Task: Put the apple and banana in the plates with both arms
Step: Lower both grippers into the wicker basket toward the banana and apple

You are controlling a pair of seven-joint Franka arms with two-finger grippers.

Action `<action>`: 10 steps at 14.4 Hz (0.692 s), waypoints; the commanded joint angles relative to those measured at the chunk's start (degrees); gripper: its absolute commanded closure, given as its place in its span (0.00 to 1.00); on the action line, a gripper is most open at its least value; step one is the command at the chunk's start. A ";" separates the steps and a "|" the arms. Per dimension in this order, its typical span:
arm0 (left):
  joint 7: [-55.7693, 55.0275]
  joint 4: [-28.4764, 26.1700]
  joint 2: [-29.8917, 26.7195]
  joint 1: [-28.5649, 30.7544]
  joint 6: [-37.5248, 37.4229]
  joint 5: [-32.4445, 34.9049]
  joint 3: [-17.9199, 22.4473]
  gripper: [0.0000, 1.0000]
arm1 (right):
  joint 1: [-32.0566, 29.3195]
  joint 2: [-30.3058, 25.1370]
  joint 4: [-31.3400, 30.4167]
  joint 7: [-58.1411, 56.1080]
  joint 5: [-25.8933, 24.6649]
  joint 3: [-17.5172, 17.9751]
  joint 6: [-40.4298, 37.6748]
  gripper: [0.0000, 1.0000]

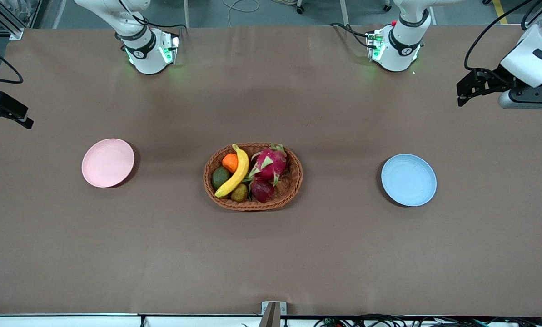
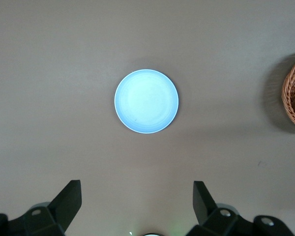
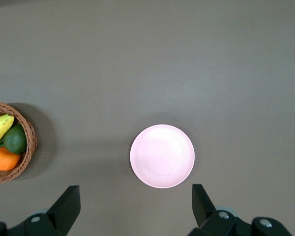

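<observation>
nearest you sits the wicker basket (image 1: pixel 253 176) at mid-table, holding the banana (image 1: pixel 234 173) and the dark red apple (image 1: pixel 262 189), alongside a dragon fruit (image 1: pixel 270 163), an orange (image 1: pixel 230 162) and two green fruits. the pink plate (image 1: pixel 107 162) lies toward the right arm's end, the blue plate (image 1: pixel 408 180) toward the left arm's end, both bare. your left gripper (image 2: pixel 136 204) hangs high over its end of the table, fingers spread wide. your right gripper (image 3: pixel 135 205) hangs likewise over its end, fingers apart and holding nothing.
</observation>
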 commanded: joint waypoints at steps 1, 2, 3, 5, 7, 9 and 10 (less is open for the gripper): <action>0.28 0.92 -0.19 0.15 -1.23 -0.02 0.01 0.00 | -0.15 -1.44 -0.81 1.40 -0.16 0.68 0.41 0.00; 0.28 0.92 -0.19 0.15 -1.15 -0.02 0.01 0.00 | -0.41 -1.53 -0.81 1.76 -0.16 0.95 0.41 0.00; 0.10 0.92 -0.01 -0.03 -1.14 -0.02 -0.08 0.00 | -0.42 -1.53 -0.89 1.76 -0.16 0.95 0.23 0.00; 0.01 0.92 0.60 -0.73 -1.06 -0.02 -0.25 0.00 | -0.24 -1.53 -0.90 1.67 -0.16 0.95 0.05 0.00; -0.24 2.14 3.75 -1.43 0.95 -0.55 -0.95 0.00 | -0.24 -1.53 -0.98 1.67 -0.24 0.86 -0.56 0.00; -1.82 3.29 7.70 -2.92 2.72 -0.20 -2.97 0.00 | -0.07 -1.18 -1.33 1.76 -0.24 0.86 -1.53 0.00; -5.49 4.69 10.07 -4.76 4.03 -0.20 -3.68 0.00 | 0.11 -0.92 -1.86 1.93 -0.24 0.95 -1.44 0.00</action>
